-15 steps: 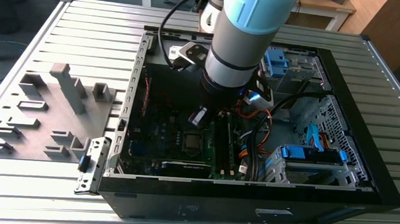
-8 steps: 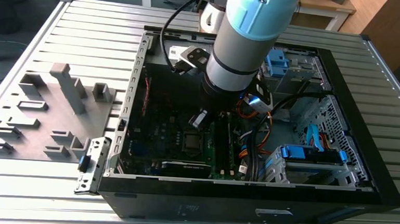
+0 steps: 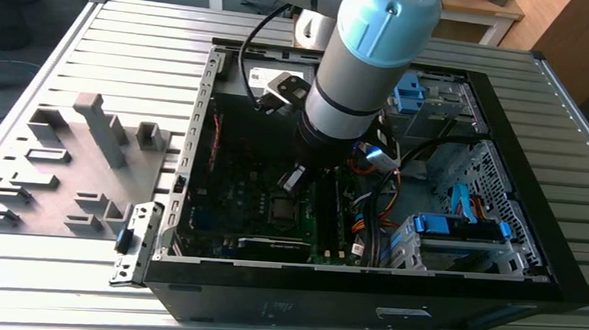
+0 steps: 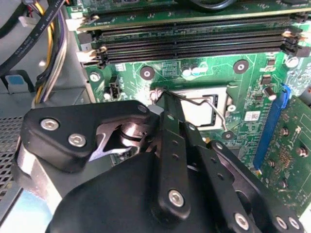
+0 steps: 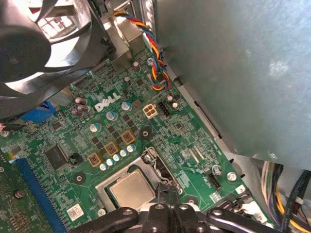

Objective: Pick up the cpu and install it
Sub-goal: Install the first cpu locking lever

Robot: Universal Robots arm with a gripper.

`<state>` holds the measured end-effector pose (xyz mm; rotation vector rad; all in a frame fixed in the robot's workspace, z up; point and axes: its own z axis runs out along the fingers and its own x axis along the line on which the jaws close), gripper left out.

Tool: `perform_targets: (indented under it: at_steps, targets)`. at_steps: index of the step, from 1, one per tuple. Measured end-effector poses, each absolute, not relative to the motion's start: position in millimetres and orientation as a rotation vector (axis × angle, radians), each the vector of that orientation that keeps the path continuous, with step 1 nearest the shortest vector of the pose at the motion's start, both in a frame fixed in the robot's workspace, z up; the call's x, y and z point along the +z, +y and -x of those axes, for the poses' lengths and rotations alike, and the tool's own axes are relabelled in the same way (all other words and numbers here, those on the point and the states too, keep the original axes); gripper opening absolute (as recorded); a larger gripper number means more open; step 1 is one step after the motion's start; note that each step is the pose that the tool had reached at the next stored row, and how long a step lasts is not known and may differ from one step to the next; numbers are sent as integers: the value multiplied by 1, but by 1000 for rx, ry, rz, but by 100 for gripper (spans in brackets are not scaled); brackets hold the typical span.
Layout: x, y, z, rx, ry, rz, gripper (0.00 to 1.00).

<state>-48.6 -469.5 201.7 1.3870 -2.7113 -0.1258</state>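
The cpu (image 5: 130, 190) is a pale silvery square lying flat in its socket on the green motherboard (image 5: 121, 121); the second wrist view shows it too, cpu (image 4: 200, 110), under a thin wire lever (image 4: 216, 104). My gripper (image 4: 165, 97) hangs low inside the black computer case (image 3: 535, 249), right beside the socket's edge, its black fingers (image 4: 171, 131) pressed together with nothing seen between them. In the first wrist view the gripper (image 5: 164, 190) tip sits at the cpu's side, by the socket frame. From the exterior view, the arm (image 3: 361, 85) reaches down over the socket (image 3: 282, 208).
Memory slots (image 4: 194, 41) run beside the socket. A black fan (image 5: 39, 43) hangs over the board, and cable bundles (image 5: 155, 63) lie near the case wall. Blue drive brackets (image 3: 455, 225) sit at the exterior view's right. A grey fixture with tall blocks (image 3: 97, 134) stands outside the case.
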Motion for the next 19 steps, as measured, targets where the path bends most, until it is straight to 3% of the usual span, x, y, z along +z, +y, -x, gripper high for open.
perform_targets:
  at_steps: [19]
  targets:
    - [218,-470,44,-138,-2714,-1391,11]
